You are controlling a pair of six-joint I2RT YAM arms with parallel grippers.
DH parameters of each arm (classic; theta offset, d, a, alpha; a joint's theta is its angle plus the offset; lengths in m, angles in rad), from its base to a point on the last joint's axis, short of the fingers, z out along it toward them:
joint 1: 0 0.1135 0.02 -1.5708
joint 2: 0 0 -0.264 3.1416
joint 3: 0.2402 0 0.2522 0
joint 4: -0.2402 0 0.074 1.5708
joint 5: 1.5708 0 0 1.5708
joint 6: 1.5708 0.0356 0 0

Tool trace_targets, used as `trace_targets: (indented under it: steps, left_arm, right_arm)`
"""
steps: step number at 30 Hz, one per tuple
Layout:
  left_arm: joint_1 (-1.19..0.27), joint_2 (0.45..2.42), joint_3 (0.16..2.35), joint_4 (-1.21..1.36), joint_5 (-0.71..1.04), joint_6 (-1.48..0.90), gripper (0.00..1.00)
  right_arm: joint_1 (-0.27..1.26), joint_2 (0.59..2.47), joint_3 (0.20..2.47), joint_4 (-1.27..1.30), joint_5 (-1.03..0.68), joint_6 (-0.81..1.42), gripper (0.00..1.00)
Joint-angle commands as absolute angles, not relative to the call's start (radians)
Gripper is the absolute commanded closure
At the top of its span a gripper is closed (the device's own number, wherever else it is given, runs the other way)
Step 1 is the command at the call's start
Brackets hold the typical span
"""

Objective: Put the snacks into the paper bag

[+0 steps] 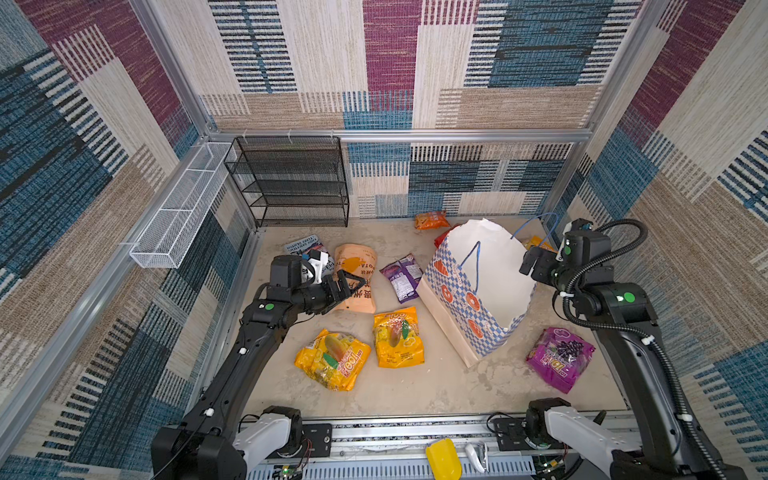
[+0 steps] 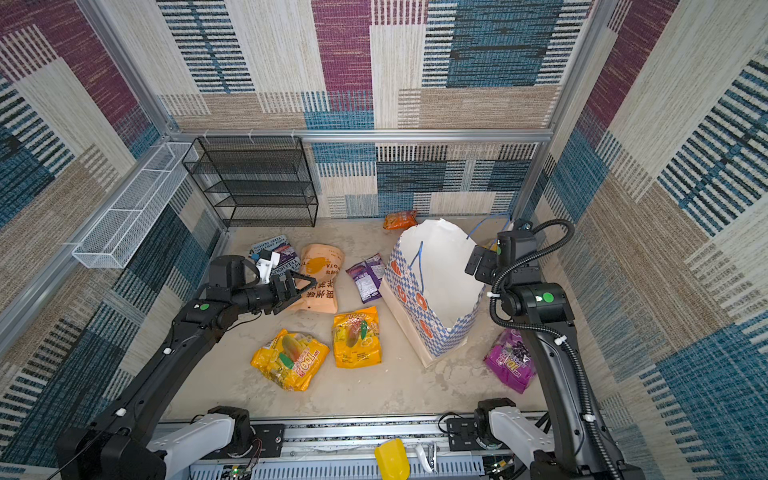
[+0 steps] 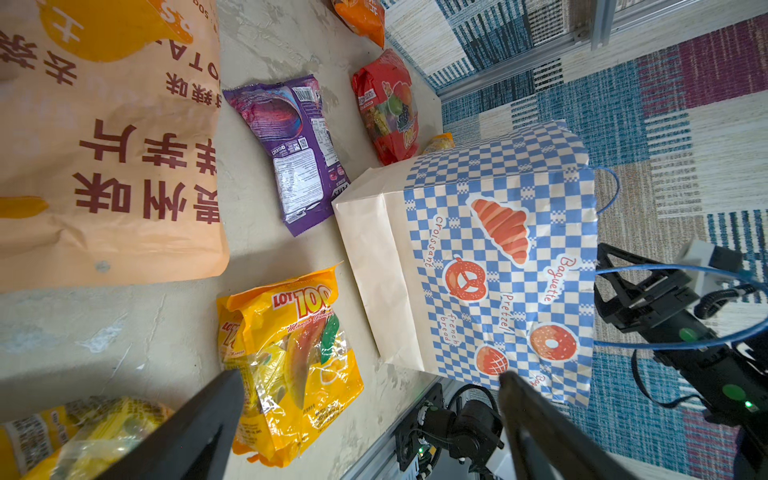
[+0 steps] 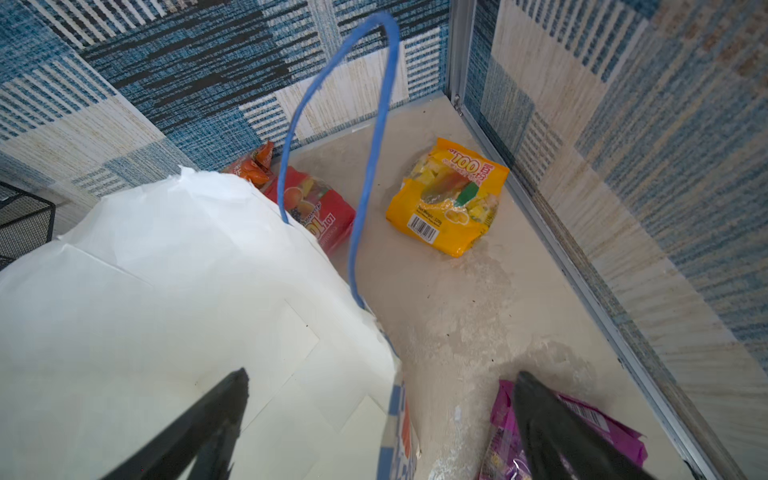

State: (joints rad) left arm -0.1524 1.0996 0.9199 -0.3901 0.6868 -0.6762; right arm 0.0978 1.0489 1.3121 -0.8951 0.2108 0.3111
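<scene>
While a crumpled yellow plastic packet [image 1: 332, 359] and a glossy purple packet [image 1: 559, 357] lie nearest us, our left gripper [image 3: 372, 373], jaws spread, hovers beside a smooth pale-orange pouch [image 1: 357, 262]. Our right gripper [image 4: 383, 372], jaws wide, hangs above the rim of the upright blue-checked paper bag [image 1: 461, 299]; beyond lies a small orange packet [image 1: 432, 219].

Paper bag [image 1: 461, 303] stands right of centre; snacks [image 1: 398, 337] lie left, behind and right of it.
</scene>
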Motion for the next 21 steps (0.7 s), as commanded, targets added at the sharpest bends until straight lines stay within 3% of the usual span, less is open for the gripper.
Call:
trace_targets:
  steps: [1, 7, 10, 16, 21]
  left_arm:
    - [-0.139, 1.081, 0.916, -0.409, 0.706, -0.653, 0.01]
    - [-0.126, 1.033, 0.895, -0.427, 0.717, -0.647, 0.01]
    - [-0.123, 1.028, 0.89, -0.428, 0.721, -0.646, 0.01]
    - [-0.117, 1.024, 0.888, -0.429, 0.749, -0.649, 0.01]
    - [-0.114, 0.999, 0.869, -0.38, 0.8, -0.658, 0.01]
  right_arm:
    - [0.098, 1.063, 1.315, -0.775, 0.134, 0.213, 0.02]
    - [0.097, 1.105, 1.298, -0.741, 0.241, 0.158, 0.11]
    - [0.097, 1.122, 1.266, -0.724, 0.209, 0.16, 0.14]
    - [0.092, 1.074, 1.201, -0.699, 0.294, 0.213, 0.12]
    - [0.025, 1.12, 1.213, -0.682, 0.201, 0.215, 0.12]
